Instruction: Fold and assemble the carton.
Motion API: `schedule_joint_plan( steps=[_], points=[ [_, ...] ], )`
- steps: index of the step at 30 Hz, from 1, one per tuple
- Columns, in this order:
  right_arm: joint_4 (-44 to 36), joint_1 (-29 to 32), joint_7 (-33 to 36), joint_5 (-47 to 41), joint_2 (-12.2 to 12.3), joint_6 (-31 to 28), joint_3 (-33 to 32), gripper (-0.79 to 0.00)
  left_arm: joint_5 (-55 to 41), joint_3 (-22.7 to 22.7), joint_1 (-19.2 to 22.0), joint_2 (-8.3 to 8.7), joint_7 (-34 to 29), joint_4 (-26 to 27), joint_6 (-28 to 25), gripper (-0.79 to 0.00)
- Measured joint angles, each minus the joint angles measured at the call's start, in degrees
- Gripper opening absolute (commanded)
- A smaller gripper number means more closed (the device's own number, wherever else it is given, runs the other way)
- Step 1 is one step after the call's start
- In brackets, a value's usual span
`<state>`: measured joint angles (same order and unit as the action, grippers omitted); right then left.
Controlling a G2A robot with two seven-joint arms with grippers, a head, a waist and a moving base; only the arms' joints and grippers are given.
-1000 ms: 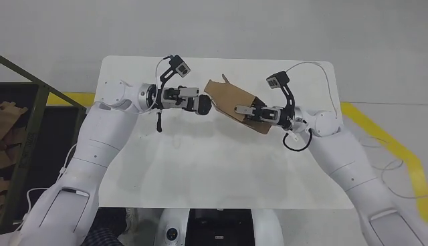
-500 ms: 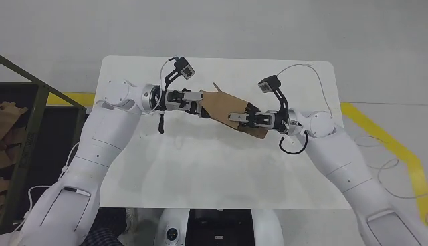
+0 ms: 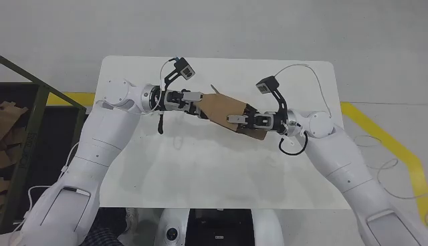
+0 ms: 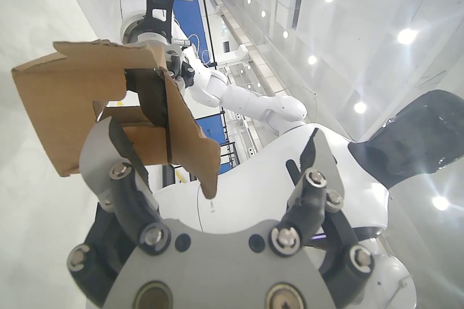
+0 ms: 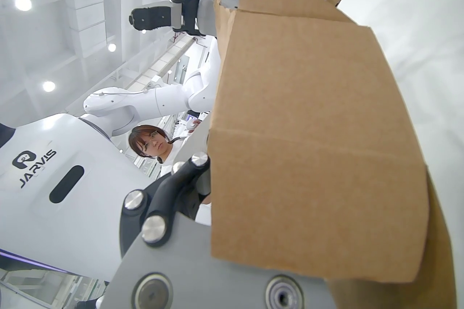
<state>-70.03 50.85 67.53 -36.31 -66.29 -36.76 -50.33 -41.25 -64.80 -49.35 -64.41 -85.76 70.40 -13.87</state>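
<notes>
Carton (image 3: 224,107): held above the middle of the table (image 3: 200,172); long axis runs left to right, right end slightly nearer; open, flapped end faces left.
Left gripper (image 3: 196,106): at the open end, jaws spread.
Right gripper (image 3: 239,119): pinching the right-end wall.

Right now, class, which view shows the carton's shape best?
Left wrist view: the carton shows nearly whole, with flaps and open inside. The top view shows it small, from above; the right wrist view shows outer panels close up, partly cropped.
</notes>
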Motion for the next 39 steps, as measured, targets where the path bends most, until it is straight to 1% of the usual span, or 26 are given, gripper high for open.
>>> schedule_joint_plan(
  steps=[6, 14, 23, 29, 34, 39],
  points=[
    [-0.34, 0.19, 0.13, 0.02, 0.08, 0.13, 0.01, -0.785, -0.02, -0.04, -0.05, 0.03, -0.09, 0.02, 0.0, 0.0],
    [-0.8, 0.62, 1.25, -3.17, 0.28, 1.25, -0.59, -0.785, -0.56, -0.16, -0.39, 0.02, 0.49, -0.73, -0.18, 0.0],
    [-2.38, 1.51, 2.21, -3.63, 0.72, 2.21, -0.95, -0.785, -0.91, -3.64, -1.12, 0.77, 2.27, -3.56, -0.92, 0.0],
    [-3.54, 1.68, 3.0, -3.03, 0.73, 2.99, 0.16, -0.785, -1.46, -5.1, -0.93, 0.99, 3.86, -4.04, -1.42, 0.0],
    [-4.24, 1.8, 3.77, -2.83, 0.49, 3.76, 1.99, -0.785, -1.43, -4.5, 0.09, 0.72, 4.57, -3.41, -2.02, 0.0],
    [-4.08, 1.39, 4.02, -2.81, 0.16, 4.01, 3.64, -0.785, -1.84, -2.82, 1.3, 0.15, 5.01, -3.76, -2.4, 0.0]
  ],
)
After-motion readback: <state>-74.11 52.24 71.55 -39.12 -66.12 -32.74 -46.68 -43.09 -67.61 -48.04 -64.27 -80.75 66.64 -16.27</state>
